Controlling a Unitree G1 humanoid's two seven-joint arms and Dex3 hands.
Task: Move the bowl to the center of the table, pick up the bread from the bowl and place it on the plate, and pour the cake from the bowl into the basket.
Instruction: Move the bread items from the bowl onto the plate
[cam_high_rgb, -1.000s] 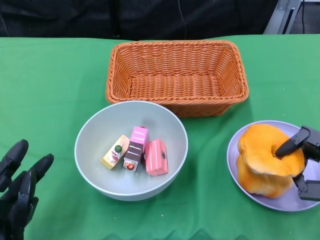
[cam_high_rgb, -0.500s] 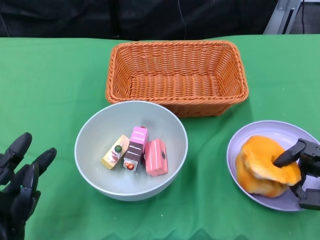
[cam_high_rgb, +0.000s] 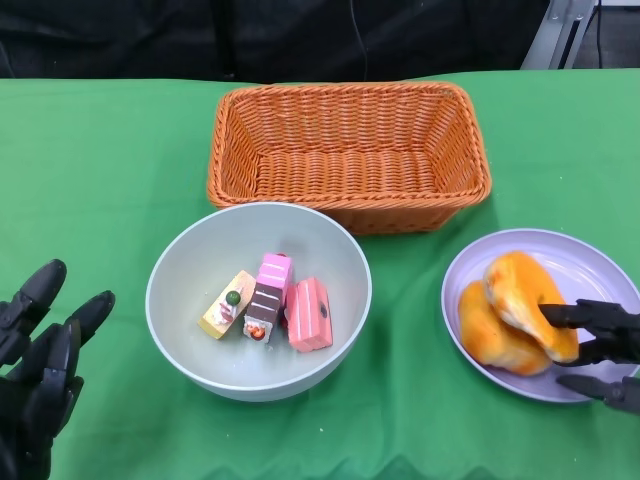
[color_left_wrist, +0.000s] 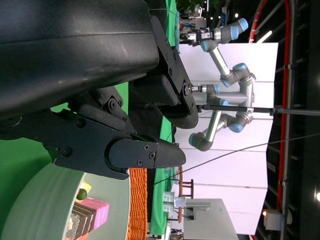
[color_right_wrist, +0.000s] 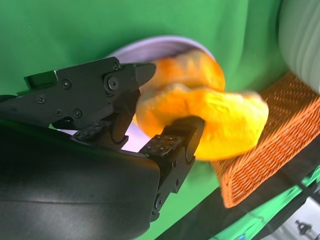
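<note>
On the green-clothed worktop (cam_high_rgb: 110, 170), the right hand (cam_high_rgb: 600, 345) is open around the orange bread (cam_high_rgb: 515, 310), resting on the lilac plate (cam_high_rgb: 590, 265); the left hand (cam_high_rgb: 35, 375) hovers empty, fingers spread.

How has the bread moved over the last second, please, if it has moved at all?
Yes. The bread has come down and flattened onto the plate, now lying lower against its rim, with the right hand beside it.
</note>
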